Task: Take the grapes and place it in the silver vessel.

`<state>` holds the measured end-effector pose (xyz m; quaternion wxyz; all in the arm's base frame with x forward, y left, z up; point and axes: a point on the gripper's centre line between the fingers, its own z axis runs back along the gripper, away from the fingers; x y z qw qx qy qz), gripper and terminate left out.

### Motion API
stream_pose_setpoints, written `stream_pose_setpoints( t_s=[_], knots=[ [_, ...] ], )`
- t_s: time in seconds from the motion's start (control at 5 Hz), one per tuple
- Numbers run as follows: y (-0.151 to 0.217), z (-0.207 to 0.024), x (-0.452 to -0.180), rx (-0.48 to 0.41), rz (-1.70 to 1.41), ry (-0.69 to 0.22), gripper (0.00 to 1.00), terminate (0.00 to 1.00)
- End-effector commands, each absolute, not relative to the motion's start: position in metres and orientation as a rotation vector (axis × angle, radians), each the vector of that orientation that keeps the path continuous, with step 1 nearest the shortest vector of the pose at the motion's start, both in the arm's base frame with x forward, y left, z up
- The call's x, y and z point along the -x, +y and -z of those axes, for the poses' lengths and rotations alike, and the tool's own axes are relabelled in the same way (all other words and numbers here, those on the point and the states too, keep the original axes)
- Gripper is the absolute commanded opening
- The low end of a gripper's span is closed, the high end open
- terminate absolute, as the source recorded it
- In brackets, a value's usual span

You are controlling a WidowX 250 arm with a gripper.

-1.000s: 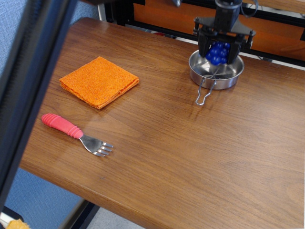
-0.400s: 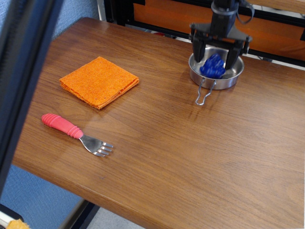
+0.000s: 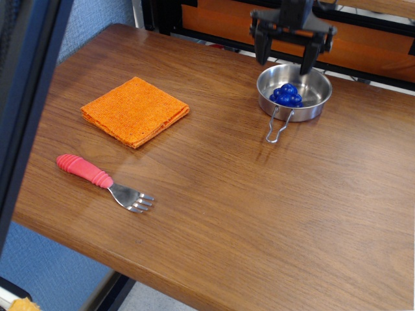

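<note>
The grapes (image 3: 286, 95), a small cluster of glossy dark blue balls, lie inside the silver vessel (image 3: 316, 91), a shallow round steel pan at the back right of the table. Its wire-loop handle (image 3: 277, 126) points toward the front. My gripper (image 3: 284, 57) is open and empty, hanging above the pan's far left rim. Its two black fingers are spread wide apart and stand clear of the grapes.
A folded orange cloth (image 3: 135, 110) lies at the left middle of the wooden table (image 3: 259, 207). A red-handled metal fork (image 3: 100, 181) lies near the front left. A dark post (image 3: 26, 97) blocks the left edge of the view. A black and orange frame (image 3: 214, 19) runs behind the table.
My gripper opened and let the grapes go into the pan, then rose up and back from it. The grapes settled in the pan.
</note>
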<state>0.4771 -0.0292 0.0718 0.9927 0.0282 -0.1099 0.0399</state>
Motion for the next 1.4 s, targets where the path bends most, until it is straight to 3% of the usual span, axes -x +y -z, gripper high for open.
stream_pose_setpoints(
  t_s=[0.0, 0.4, 0.6, 1.0, 1.2],
  knots=[
    [-0.043, -0.145, -0.424, -0.068, -0.093, -0.318, 1.0, 0.0],
    [-0.057, -0.159, -0.337, -0.063, -0.181, -0.332, 1.0, 0.0],
    [-0.062, -0.166, -0.31, -0.001, -0.148, -0.36, 1.0, 0.0],
    [-0.062, -0.166, -0.31, -0.001, -0.148, -0.36, 1.0, 0.0],
    [-0.062, -0.166, -0.31, -0.001, -0.148, -0.36, 1.0, 1.0]
  ],
)
